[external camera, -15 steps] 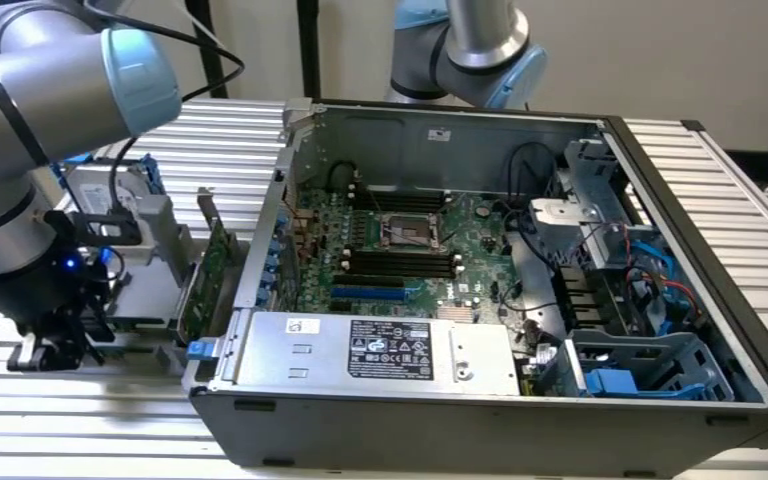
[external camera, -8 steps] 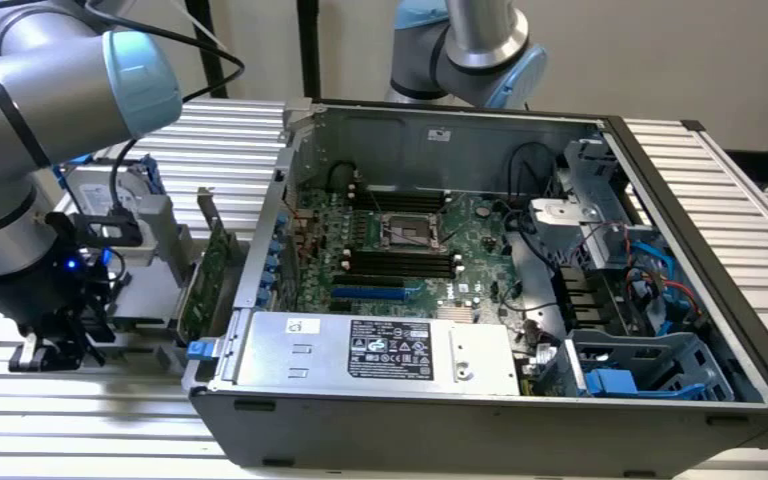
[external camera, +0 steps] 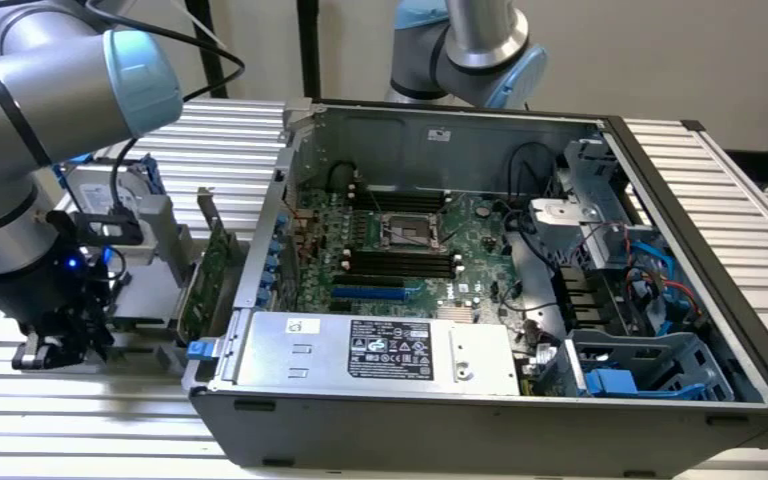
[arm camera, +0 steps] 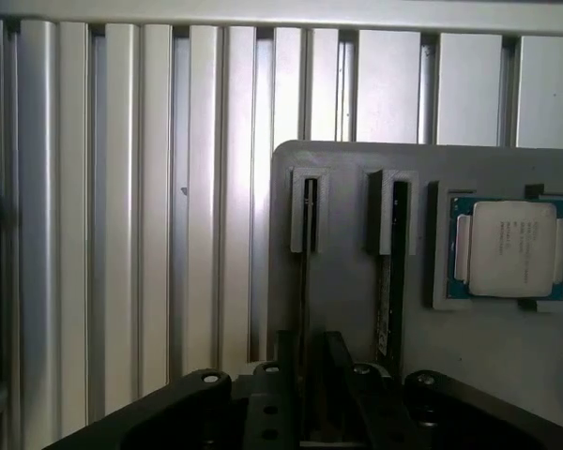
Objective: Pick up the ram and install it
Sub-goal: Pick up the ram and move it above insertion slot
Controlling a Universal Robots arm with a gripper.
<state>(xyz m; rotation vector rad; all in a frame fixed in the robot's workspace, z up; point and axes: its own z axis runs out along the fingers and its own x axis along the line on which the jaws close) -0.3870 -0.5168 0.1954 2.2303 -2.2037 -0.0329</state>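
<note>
We work at the grey holder [arm camera: 342,197], beside the open computer case [external camera: 491,440]. The ram [arm camera: 306,272] stands on edge in its slot, a second stick [arm camera: 388,281] in the next slot, and the processor [arm camera: 507,248] beyond.

The gripper [arm camera: 308,375] sits low over the ram at a narrow opening, one finger on each side; contact appears not yet made.

1. We centre the stick between the pads.
2. We close squarely on its flat faces.
3. We lift straight along the slot, avoiding the neighbouring stick.
</note>
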